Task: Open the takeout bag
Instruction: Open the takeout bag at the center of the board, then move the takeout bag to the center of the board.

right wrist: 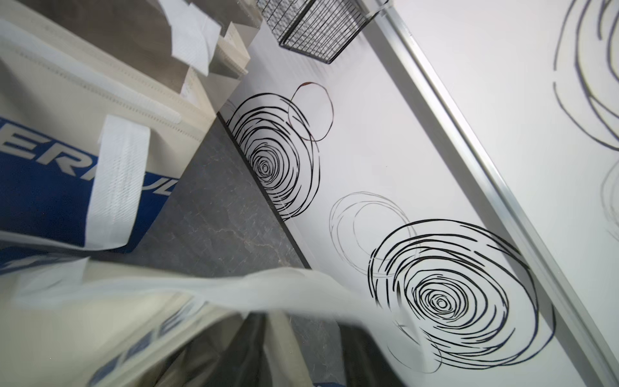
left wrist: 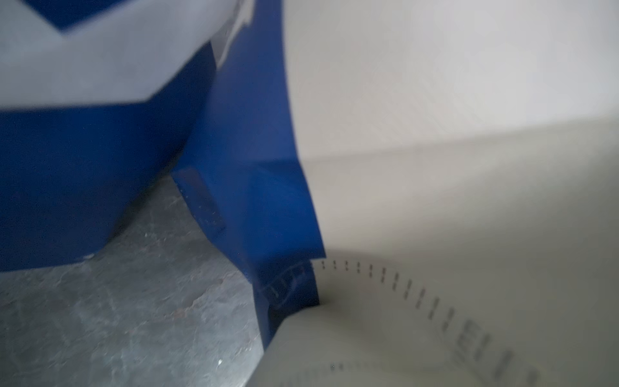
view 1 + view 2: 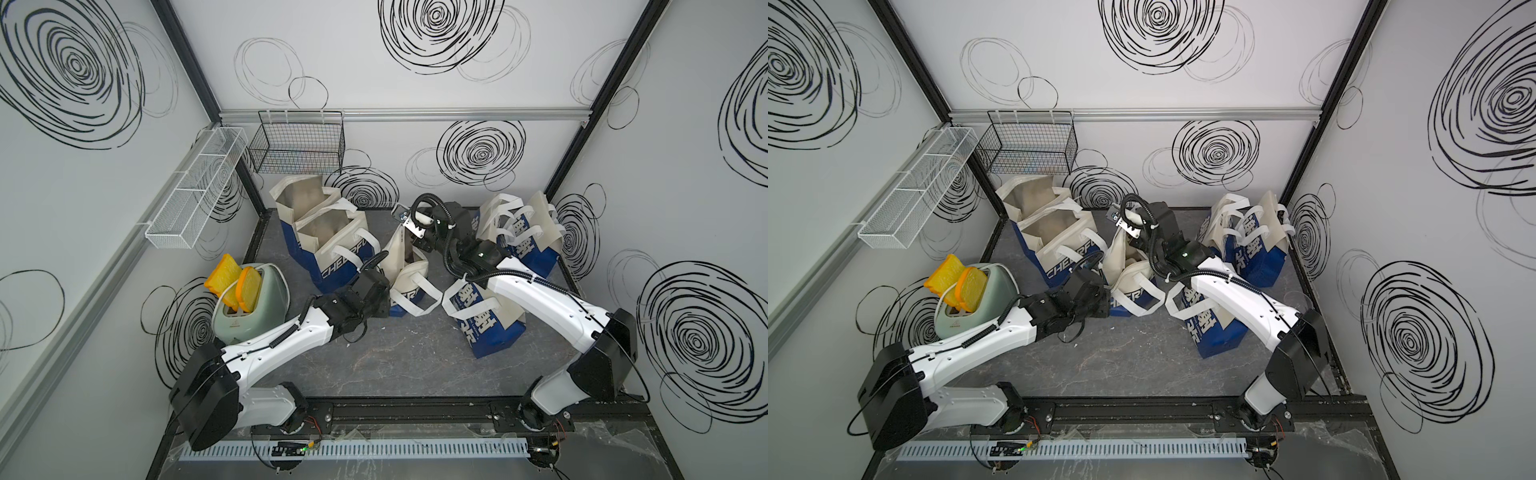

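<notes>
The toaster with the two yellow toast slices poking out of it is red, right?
Not quite. The toaster is pale green, not red. It does have two yellow toast slices poking out of it. Both top views show this.

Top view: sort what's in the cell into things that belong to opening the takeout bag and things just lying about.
In the job: middle takeout bag, left gripper, right gripper.

Lying about: two open bags, cluster of bags behind the right arm, bag under the right arm, green toaster, toast slices, black wire basket, white mesh rack.
</notes>
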Tool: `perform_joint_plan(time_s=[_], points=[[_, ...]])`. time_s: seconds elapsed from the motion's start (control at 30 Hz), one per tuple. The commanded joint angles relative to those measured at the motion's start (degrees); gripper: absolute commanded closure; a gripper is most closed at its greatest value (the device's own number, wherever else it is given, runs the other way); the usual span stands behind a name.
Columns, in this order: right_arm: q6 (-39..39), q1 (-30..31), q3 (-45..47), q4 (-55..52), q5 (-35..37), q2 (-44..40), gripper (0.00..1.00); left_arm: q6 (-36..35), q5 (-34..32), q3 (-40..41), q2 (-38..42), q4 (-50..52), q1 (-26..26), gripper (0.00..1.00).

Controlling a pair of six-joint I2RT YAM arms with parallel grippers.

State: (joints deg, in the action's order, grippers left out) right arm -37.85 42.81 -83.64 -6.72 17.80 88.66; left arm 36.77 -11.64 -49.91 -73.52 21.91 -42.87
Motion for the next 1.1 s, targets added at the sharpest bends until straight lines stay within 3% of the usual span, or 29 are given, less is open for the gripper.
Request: perform_joint_plan(time_s=[0.0,0.07,0.13,0.33,0.5,0.63,0.8,1.07], points=[[3.9,-0.6,-0.9,2.1,3.3,-3.8,0.33,1.3,0.8,-1.7,-0.2,6.9,0.0,1.00],[7.9,-0.5,-0.5,-0.2,5.9,-4.7,0.20,2.0,1.1,-3.6,0.0,6.1,0.3,1.00],[12.2,-0.6,-0.4,-3.6,8.4,-5.5,0.15,3.0,2.3,-5.3,-0.2,5.3,1.2,1.00],[22.8,-0.7,3.1,-12.3,6.7,-10.0,0.19,7.3,5.1,-8.5,-2.0,1.7,3.5,1.00],[29.3,-0.6,10.9,-13.2,4.3,-16.0,0.23,10.1,3.0,-9.2,-4.6,-2.4,3.5,1.00],[31.0,-0.4,15.4,-13.7,4.8,-19.5,0.23,14.0,0.4,-6.3,-5.0,-9.9,3.2,1.00],[30.6,-0.4,17.6,-14.1,6.5,-22.6,0.22,17.1,-8.0,-5.8,-6.4,-15.8,0.4,1.00],[30.9,-0.5,20.5,-15.1,8.3,-27.9,0.22,19.9,-14.4,-14.8,-19.0,-18.6,-4.5,1.00]])
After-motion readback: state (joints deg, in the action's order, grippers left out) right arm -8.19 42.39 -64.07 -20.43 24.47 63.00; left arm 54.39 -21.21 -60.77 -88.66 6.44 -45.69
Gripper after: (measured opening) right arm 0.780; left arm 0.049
